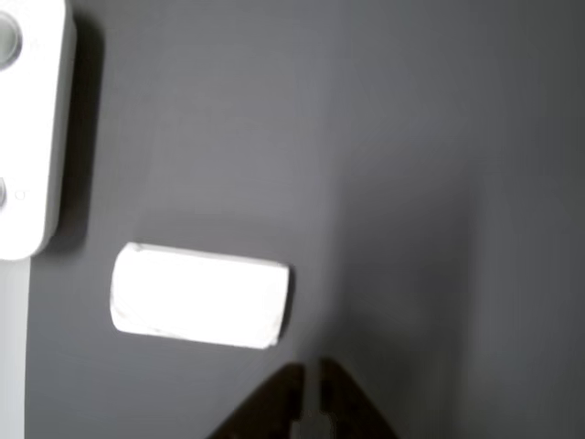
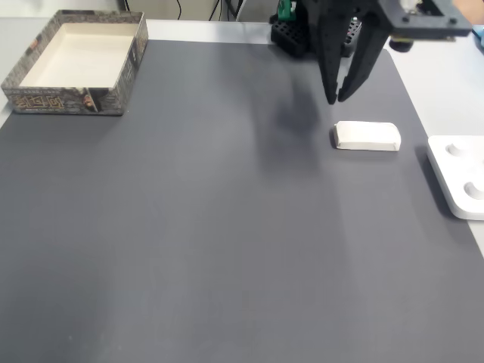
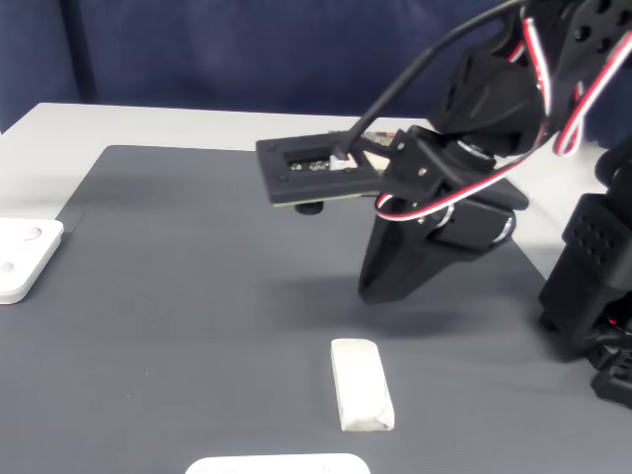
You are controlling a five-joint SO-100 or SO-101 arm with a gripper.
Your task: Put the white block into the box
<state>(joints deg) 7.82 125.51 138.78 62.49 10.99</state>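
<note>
Other view: at the bottom edge of the frame, right of centre, the dark tips of the gripper nearly meet with only a thin slit between them and nothing held; just up and to the left of them the white block lies flat on the grey mat, long side across the frame, apart from the tips. Along the left edge, a white panel with round buttons stands clear of the block, a strip of mat between them; the right half of the frame is open mat. In a fixed view the near half of the frame is bare mat; at the right edge sits the panel, and above and to its left the block rests on the mat with free room on every side. The gripper hangs above the block's left end, points down, fingers converging to a narrow gap, not touching it. At the upper left, well apart, the box stands at the mat's far corner, its cream inside open. In another fixed view the block lies at lower centre, the closed-looking gripper raised beyond it, and a white panel at the left edge.
</note>
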